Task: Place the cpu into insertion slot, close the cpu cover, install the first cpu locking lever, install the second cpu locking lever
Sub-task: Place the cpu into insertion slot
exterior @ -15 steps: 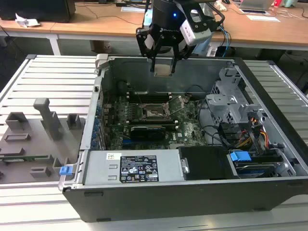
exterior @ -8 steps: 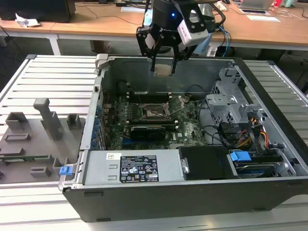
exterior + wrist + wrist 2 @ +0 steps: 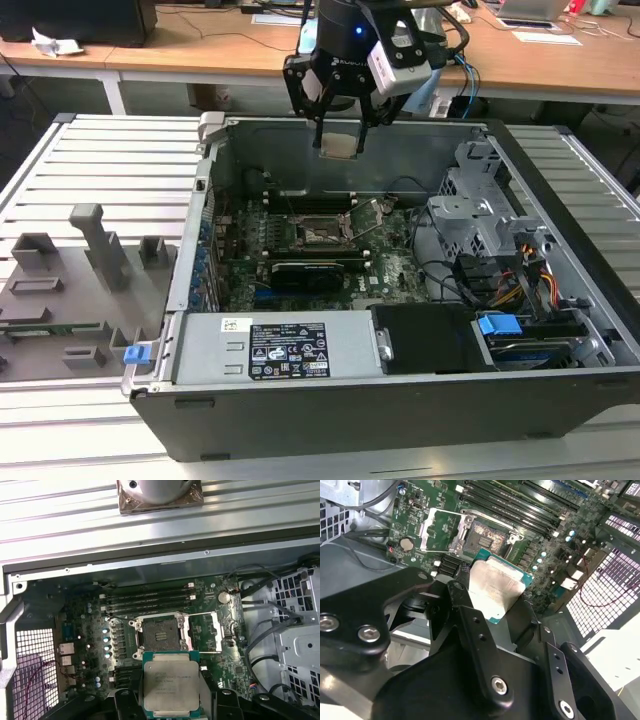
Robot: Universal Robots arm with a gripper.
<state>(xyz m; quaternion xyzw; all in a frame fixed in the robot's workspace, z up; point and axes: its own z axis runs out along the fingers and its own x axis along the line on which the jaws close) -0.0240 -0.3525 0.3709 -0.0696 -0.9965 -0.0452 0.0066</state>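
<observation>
Closest to the lens in the second wrist view, the black fingers (image 3: 470, 620) of the gripper (image 3: 495, 600) are clenched on opposite edges of the cpu (image 3: 497, 592), a flat square chip with its silvery top facing up. In the exterior view the gripper (image 3: 340, 140) holds the cpu (image 3: 340, 146) in the air above the inside of an open computer case (image 3: 330, 410), well clear of the board.

The insertion slot (image 3: 161, 632) lies below the chip and a little ahead of it, toward the middle of the motherboard (image 3: 85, 630). Its dark pin field is bare. The chip's edges look roughly parallel to the socket's in the first wrist view, so the gap appears to be mostly downward. The cpu cover (image 3: 218, 632) is swung open, lying just beside the socket.

Long memory slots (image 3: 150, 597) run along the socket's other side. The case rests on a slatted metal table (image 3: 110, 160), with grey fixtures (image 3: 90, 250) on the exterior view's left and a wooden desk (image 3: 200, 35) behind.
</observation>
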